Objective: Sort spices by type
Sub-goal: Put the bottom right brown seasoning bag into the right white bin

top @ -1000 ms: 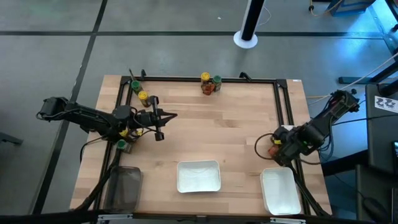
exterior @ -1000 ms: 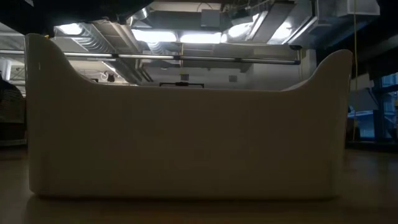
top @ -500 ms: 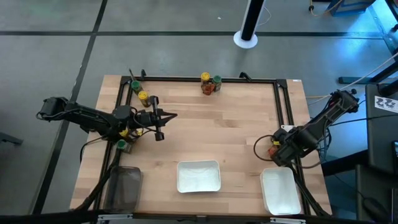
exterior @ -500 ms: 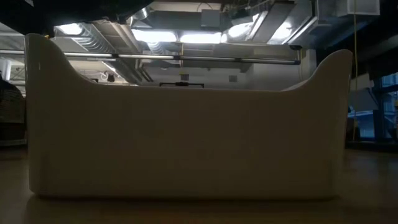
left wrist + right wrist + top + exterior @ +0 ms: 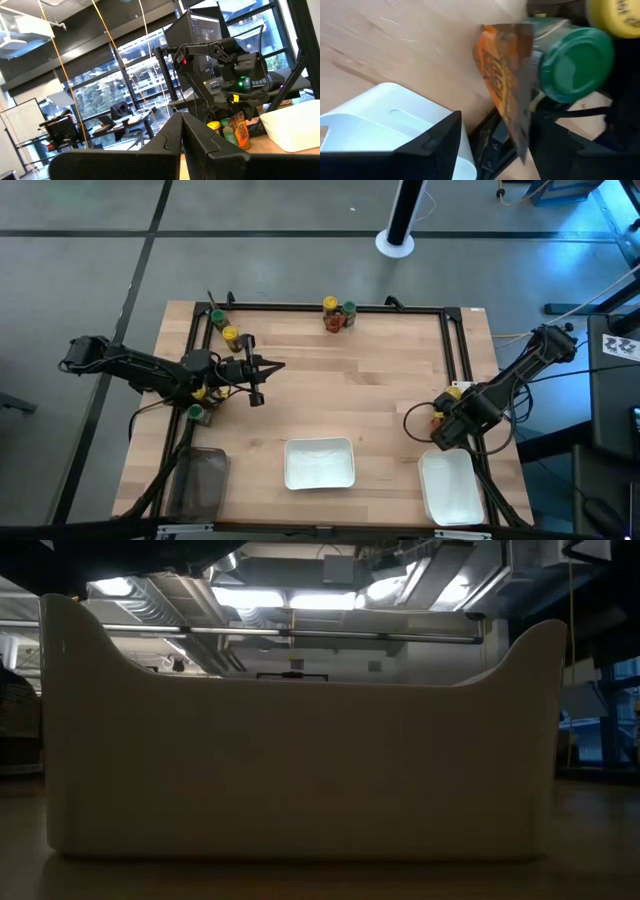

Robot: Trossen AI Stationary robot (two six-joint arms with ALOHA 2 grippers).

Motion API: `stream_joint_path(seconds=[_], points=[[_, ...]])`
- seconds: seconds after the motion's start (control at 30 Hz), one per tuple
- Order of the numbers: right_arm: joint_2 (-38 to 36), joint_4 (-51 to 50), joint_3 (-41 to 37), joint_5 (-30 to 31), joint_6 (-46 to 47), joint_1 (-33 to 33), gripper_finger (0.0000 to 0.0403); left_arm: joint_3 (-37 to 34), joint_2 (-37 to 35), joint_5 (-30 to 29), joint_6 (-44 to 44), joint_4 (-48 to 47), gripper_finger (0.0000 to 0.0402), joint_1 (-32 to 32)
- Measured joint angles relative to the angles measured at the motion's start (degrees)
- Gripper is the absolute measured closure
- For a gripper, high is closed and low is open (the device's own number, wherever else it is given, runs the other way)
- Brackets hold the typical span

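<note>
Spices stand in three clusters. At the table's right edge, an orange packet, a green-capped jar and a yellow-capped jar sit close together; in the right wrist view the packet stands on edge between the two dark fingers, touching the green-capped jar, with the yellow cap just beyond. The fingers stand apart on either side of the packet; whether they press it cannot be told. From above, the right gripper hangs over this cluster, just beside the far end of the right white tray.

A second cluster, one yellow-capped jar, one green-capped jar and an orange packet, sits at the far edge near the middle. A third lies at the far left corner: a green-capped jar and a yellow-capped jar, with another green cap nearer, partly hidden under the left arm.

The left gripper hovers over bare wood at the left side, its fingers pressed together and holding nothing.

A middle white tray and a dark bin rest along the near edge. The low view is filled by the wall of a white tray.
</note>
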Motion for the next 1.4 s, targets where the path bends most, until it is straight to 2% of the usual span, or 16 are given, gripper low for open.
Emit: stream_joint_path(seconds=[0.5,0.8,1.07,1.23,1.4], points=[[0.2,6.4,-5.6,2.1,-0.1,0.0,0.0255,0.0,0.0,0.0,0.0,0.0,0.0398,0.0],[1.6,7.3,-6.9,3.9,0.0,-0.1,0.0315,0.0,0.0,0.0,0.0,0.0,0.0398,0.0],[2.8,7.2,-6.9,3.4,-0.3,-0.1,0.0390,0.0,0.0,0.0,0.0,0.0,0.0398,0.0],[2.8,7.1,-6.9,2.9,-1.5,-0.1,0.0384,0.0,0.0,0.0,0.0,0.0,0.0398,0.0],[2.8,5.5,-5.3,2.5,-3.4,-0.1,0.0395,0.0,0.0,0.0,0.0,0.0,0.0398,0.0]])
